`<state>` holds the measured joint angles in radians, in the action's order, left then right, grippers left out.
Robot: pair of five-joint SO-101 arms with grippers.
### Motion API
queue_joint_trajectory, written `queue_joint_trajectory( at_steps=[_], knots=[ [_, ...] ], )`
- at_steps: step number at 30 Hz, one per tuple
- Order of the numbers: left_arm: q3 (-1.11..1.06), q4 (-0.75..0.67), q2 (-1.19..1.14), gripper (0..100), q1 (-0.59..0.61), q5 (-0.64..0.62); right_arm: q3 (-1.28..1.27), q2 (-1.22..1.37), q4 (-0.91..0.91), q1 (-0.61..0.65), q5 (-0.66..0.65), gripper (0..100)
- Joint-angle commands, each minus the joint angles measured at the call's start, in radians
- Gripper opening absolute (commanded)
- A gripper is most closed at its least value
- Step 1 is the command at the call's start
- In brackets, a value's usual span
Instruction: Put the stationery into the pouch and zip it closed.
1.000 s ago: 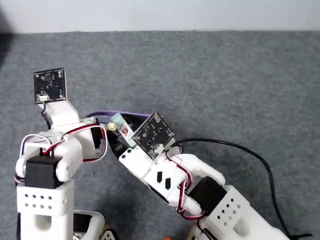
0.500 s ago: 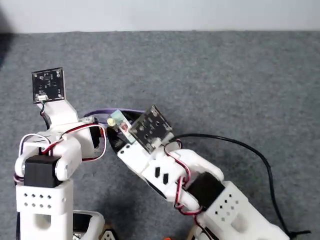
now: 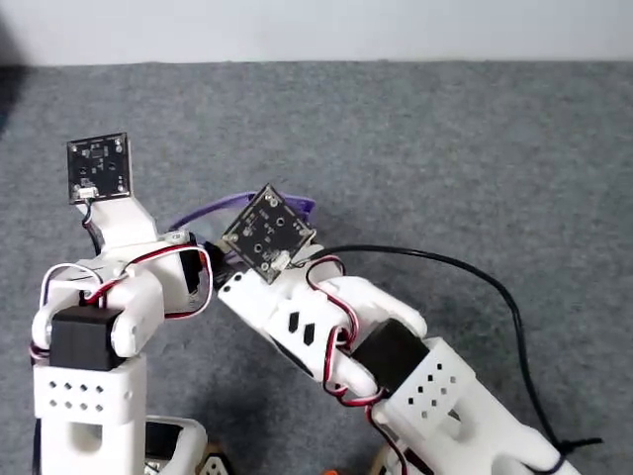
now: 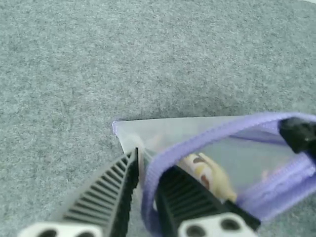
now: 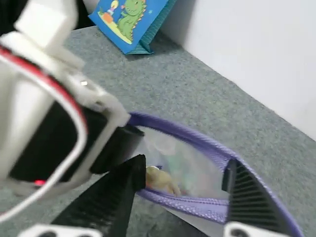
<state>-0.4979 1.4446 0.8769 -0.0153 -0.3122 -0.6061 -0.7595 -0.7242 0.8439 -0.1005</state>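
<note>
Translucent purple-edged zip pouch (image 4: pixel 197 129) held above grey felt table (image 4: pixel 148 49), centre-left, between arms. Left gripper (image 4: pixel 148 163) clamped on pouch's purple rim. Right gripper (image 5: pixel 185 167) fingers apart over pouch mouth. Yellowish stationery piece (image 4: pixel 212 177), perhaps eraser, inside.

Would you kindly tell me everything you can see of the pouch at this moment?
The pouch is a soft, flat bag of translucent material with a purple zip band along its mouth. It is held above the grey, felt-like table with the mouth gaping open. A pale yellowish item with brown marks lies inside. The left gripper pinches the rim near one corner. The right gripper, open, hovers at the mouth with one finger close to the purple band.
</note>
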Motion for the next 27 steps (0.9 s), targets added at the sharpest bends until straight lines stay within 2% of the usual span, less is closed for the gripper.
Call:
queue_joint_trajectory(
  at_steps=[1,7,11,20,27],
  knots=[
    [0.005,-0.011,0.008,1,0.006,0.012,0.028,-0.004,-0.018,-0.062,-0.02,23.9],
    [0.005,-0.011,0.008,1,0.006,0.012,0.028,-0.091,-0.021,-0.073,-0.02,23.8],
    [0.005,-0.011,0.008,1,0.006,0.012,0.025,-0.163,-0.033,-0.127,-0.021,23.7],
    [0.005,-0.011,0.008,1,0.006,0.012,0.028,-0.331,-0.269,-0.214,-0.02,23.7],
    [0.005,-0.011,0.008,1,0.006,0.012,-0.011,-0.348,-0.403,-0.278,-0.021,23.7]
  ],
)
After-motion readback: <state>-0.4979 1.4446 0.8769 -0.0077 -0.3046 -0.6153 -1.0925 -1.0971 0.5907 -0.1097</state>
